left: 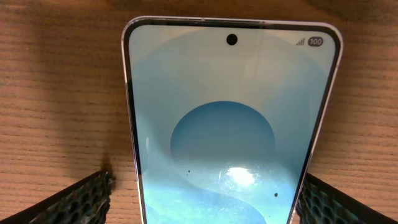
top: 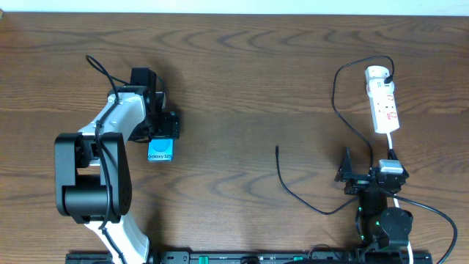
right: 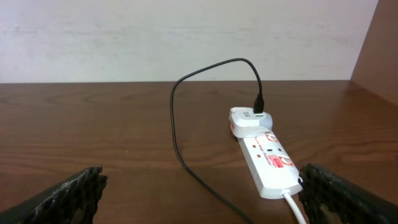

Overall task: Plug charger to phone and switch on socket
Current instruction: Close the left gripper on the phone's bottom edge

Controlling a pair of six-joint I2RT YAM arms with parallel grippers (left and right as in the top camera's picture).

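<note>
Overhead view: the phone (top: 160, 151) lies flat on the dark wooden table (top: 242, 66), screen up, at the left. The left hand (top: 163, 136) is directly over its far end with the jaws spread wide and nothing gripped. At the right, the socket (top: 383, 103) lies lengthwise, with the white plug (top: 389, 75) of the charger (top: 287, 187) seated at its rounded far end. The cable loops back across the table and ends in the connector tip (top: 277, 149), which lies free between the two arms, well apart from the phone. The right hand (top: 368, 170) sits just short of the socket's near end, fully open and empty. Left wrist view: the phone fills the frame, lit, and the left finger (left: 81, 199) stands off its long edge and the right finger is up against the other. The port edge is out of view. Right wrist view: the socket (right: 264, 155) lies ahead between the open fingers (right: 68, 193), with the cable (right: 176, 124) arching up from the plug (right: 259, 106). Its switch position cannot be read. Judgement: the plugging step has not begun, and the left hand is positioned to steady the phone. The next move calls for picking up the connector tip, aligning it squarely with the port and pressing it home. The switch follows. The surface is bare wood grain, and behind it stands a plain pale wall (right: 155, 37).
</note>
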